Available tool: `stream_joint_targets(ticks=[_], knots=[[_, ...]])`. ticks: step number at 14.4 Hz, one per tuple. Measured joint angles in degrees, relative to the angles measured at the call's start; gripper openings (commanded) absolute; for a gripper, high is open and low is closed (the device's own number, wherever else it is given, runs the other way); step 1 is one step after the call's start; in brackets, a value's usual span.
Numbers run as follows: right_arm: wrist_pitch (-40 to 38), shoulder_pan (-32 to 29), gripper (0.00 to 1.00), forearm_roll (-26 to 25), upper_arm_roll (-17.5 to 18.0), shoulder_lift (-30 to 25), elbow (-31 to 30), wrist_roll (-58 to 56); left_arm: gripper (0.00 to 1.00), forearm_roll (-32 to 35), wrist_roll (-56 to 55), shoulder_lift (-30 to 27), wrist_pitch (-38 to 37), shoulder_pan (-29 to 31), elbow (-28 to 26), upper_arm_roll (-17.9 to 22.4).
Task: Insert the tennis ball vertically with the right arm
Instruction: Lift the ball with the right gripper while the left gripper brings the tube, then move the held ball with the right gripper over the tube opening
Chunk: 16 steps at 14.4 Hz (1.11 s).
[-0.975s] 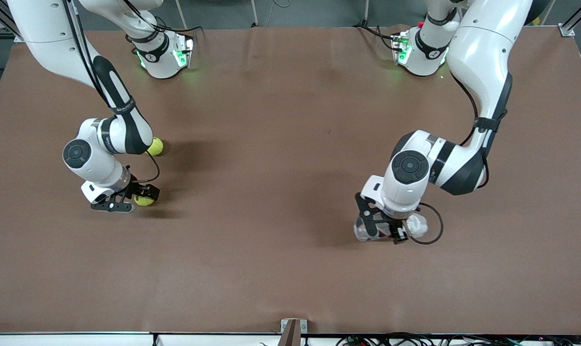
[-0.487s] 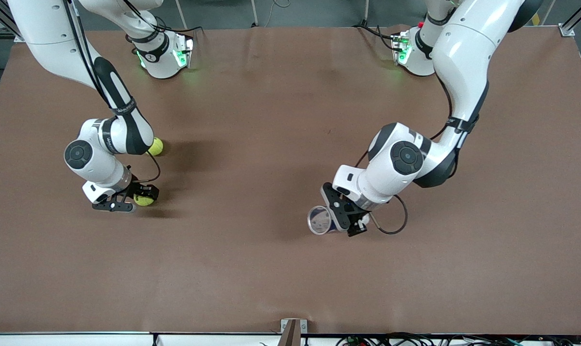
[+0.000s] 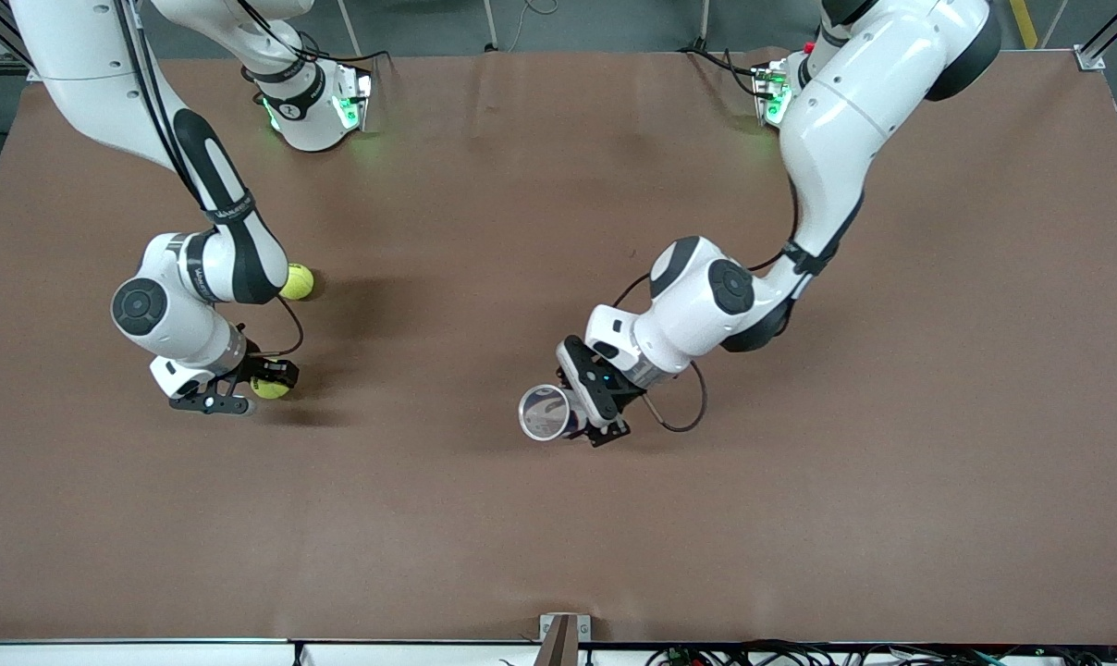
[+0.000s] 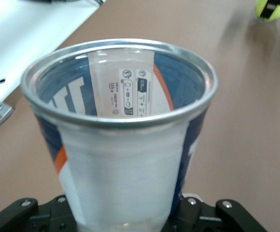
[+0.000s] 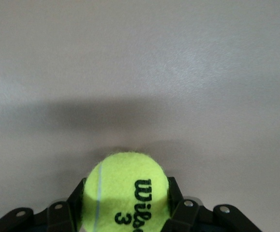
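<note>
My right gripper [image 3: 264, 387] is low over the brown table [image 3: 484, 518] near the right arm's end, shut on a yellow-green tennis ball [image 3: 270, 389]. In the right wrist view the ball [image 5: 125, 186] fills the space between the black fingers [image 5: 177, 205] of that gripper [image 5: 126, 203]. My left gripper [image 3: 588, 407] hangs over the table's middle, shut on a clear can [image 3: 545, 413] with a blue and orange label. The can's metal-rimmed mouth [image 4: 120, 82] is open and the can looks empty; my left gripper [image 4: 130, 220] clamps its base. The held ball [image 4: 268, 8] also shows far off.
A second tennis ball [image 3: 298, 281] lies on the table beside the right arm's forearm, farther from the front camera than the held one. Both arm bases [image 3: 313, 111] [image 3: 803, 106] stand at the table's back edge. A small bracket [image 3: 558, 634] sits at the front edge.
My right gripper has closed on the tennis ball. The left arm has swung the can toward the table's middle and turned its open mouth into view.
</note>
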Motion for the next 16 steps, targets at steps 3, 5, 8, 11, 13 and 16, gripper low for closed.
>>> stream_joint_targets(ticks=[3,5,8,11,13,16], knots=[[-6.2,0.07,0.01,0.0,0.13,-0.21,3.86,4.88,0.58,-0.04,-0.03,4.06,12.43,-1.82,-0.55,-1.11],[-11.29,0.28,0.0,0.03,0.38,-0.9,6.34,8.81,0.58,-0.09,-0.37,6.73,19.53,-3.37,-0.8,-1.65],[-17.14,1.98,0.0,0.1,0.68,-3.86,7.8,15.18,0.58,-0.15,-1.91,8.91,23.16,-4.54,-0.83,-2.77],[-24.72,6.66,0.0,2.17,0.83,-7.58,10.05,24.66,0.58,-0.15,-7.12,9.01,25.44,-6.2,-0.82,-3.13],[-30.44,9.6,0.0,6.01,0.86,-8.93,13.75,30.95,0.58,-0.16,-10.72,9.45,28.28,-7.93,-0.91,-3.14],[-34.13,12.3,0.0,10.64,0.87,-9.24,18.72,40.29,0.58,-0.17,-12.34,12.31,34.79,-9.49,-1.22,-3.09]])
